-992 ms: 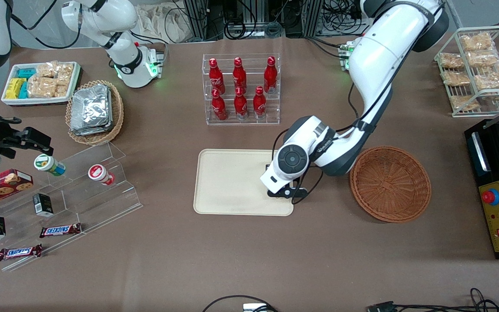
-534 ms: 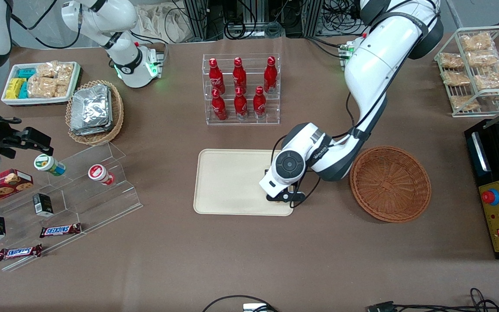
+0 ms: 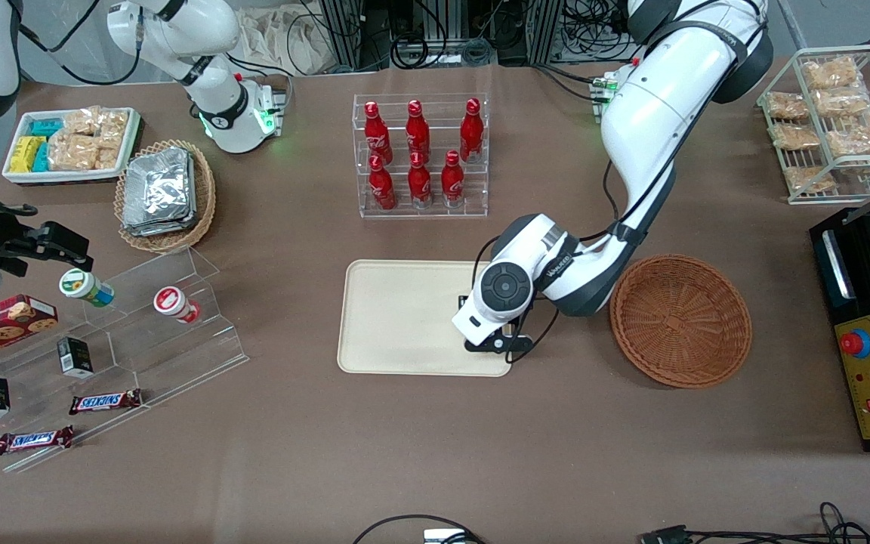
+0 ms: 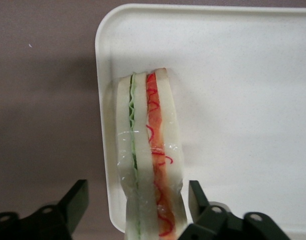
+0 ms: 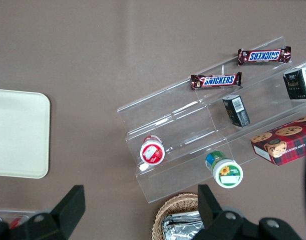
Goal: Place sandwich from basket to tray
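Observation:
The sandwich (image 4: 150,135), white bread with green and orange-red filling in clear wrap, rests on the cream tray (image 4: 243,100) close along its rim. My left gripper (image 4: 138,190) is open around it. One finger stands clear of the bread and the other is almost against it. In the front view the gripper (image 3: 492,341) is low over the tray (image 3: 397,317), at the end nearest the reddish-brown basket (image 3: 680,321), and the wrist hides the sandwich. Nothing lies in the basket.
A clear rack of red bottles (image 3: 420,155) stands farther from the camera than the tray. Toward the parked arm's end are a stepped acrylic stand (image 3: 140,332) with snacks and a foil-pack basket (image 3: 165,194). A black machine (image 3: 869,325) sits at the working arm's end.
Over the last second the wrist sank slightly toward the tray and shifted a little toward the camera. It has held still for the last half second.

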You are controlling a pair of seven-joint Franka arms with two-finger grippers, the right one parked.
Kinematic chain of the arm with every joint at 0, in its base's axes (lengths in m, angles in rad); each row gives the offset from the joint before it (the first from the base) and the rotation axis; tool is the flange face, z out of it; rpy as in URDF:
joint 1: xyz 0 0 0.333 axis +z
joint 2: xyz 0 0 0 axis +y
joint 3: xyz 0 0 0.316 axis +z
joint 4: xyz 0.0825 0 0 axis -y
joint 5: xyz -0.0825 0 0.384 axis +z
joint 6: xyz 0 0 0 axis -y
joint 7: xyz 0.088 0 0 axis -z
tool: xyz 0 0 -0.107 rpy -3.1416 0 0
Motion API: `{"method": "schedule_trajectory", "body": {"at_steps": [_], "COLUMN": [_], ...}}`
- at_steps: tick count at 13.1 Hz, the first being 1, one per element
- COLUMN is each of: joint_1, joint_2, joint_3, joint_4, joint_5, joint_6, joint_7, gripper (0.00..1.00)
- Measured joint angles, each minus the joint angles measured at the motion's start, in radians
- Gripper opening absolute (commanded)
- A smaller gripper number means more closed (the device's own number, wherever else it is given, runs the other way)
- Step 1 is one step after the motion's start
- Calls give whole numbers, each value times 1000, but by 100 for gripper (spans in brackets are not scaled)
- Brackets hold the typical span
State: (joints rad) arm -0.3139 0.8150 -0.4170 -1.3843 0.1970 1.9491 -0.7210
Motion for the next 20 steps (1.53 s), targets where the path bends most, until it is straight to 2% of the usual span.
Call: {"method": "schedule_trajectory", "body": {"at_steps": [7, 11, 15, 20], "joint_1": [0, 4, 10, 69], "joint_2": [-1, -38, -195, -518], "joint_3": [0, 0, 26, 31], "joint_4": [7, 29, -32, -316], "joint_5": [0, 7, 13, 12], "joint_6": [0, -1, -33, -42], "joint_7": [-8, -103, -126, -132], "gripper": [100, 100, 100, 100]}}
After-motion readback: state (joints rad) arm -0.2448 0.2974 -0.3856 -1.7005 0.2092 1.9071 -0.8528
